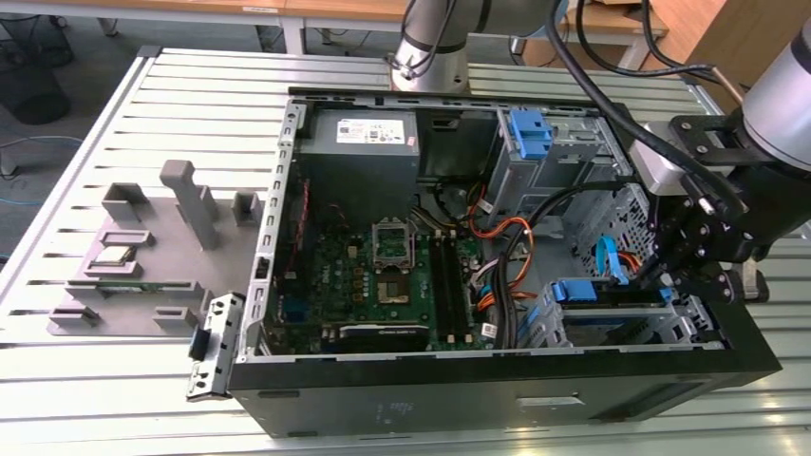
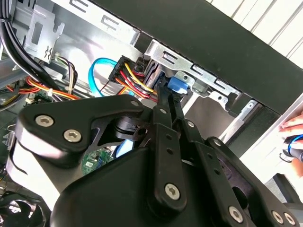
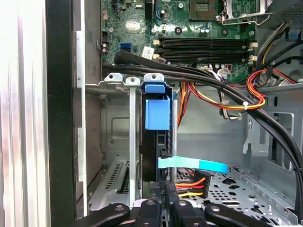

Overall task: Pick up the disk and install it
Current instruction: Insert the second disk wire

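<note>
Clearly the disk [image 3: 156,142] already sits edge-on in the drive cage [image 1: 576,318] at the lower front corner of the computer case [image 1: 507,385], on the exterior view's right, with its blue carrier tab [image 3: 156,113] facing up toward the motherboard [image 3: 189,28] in the first wrist view. The gripper [image 1: 690,261] hangs right over that cage, its black linkage low among the cables, and in the second wrist view its fingers [image 2: 163,101] run close together down to a blue tab by the cage rail; whether they actually pinch the disk there I cannot tell. A light blue data cable [image 3: 191,164] and a bundle of red, yellow and black power wires [image 3: 189,187] lie just beside the disk's end. Judging by its metal body, the disk should be stiff, fairly heavy for its size and sensitive to knocks, while the plastic carrier is lighter and slightly springy. The sensible hold is across the narrow edges or the blue end tabs, never the flat labelled face or the connector end. At the edge of the second wrist view a person's hand [image 2: 293,125] rests outside the case
</note>
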`<state>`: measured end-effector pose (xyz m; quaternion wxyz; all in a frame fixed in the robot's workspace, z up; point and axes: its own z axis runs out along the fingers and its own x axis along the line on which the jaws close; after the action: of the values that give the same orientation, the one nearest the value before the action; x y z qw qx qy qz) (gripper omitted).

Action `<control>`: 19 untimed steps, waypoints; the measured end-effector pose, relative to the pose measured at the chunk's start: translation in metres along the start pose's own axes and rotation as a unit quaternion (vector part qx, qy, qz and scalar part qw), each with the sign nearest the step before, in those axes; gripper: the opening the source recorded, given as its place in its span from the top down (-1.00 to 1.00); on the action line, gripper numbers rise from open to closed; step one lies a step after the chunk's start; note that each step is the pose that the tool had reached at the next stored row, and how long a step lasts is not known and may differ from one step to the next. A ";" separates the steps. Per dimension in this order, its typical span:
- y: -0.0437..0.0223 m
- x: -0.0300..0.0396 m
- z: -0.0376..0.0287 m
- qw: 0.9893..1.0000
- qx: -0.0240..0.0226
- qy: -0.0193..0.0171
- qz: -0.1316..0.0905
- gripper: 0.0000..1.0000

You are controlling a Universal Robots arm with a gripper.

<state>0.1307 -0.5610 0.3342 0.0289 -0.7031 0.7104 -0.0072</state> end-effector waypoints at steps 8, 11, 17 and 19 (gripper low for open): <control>0.0012 -0.0002 -0.0039 1.000 0.001 0.000 0.000 0.68; 0.0032 -0.0002 -0.0038 1.000 0.004 0.000 0.000 0.68; 0.0063 -0.0025 -0.0029 1.000 0.005 0.000 0.000 0.68; 0.0073 -0.0038 -0.0023 1.000 0.005 0.000 0.000 0.68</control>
<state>0.1232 -0.5573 0.3363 0.0327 -0.7031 0.7103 -0.0106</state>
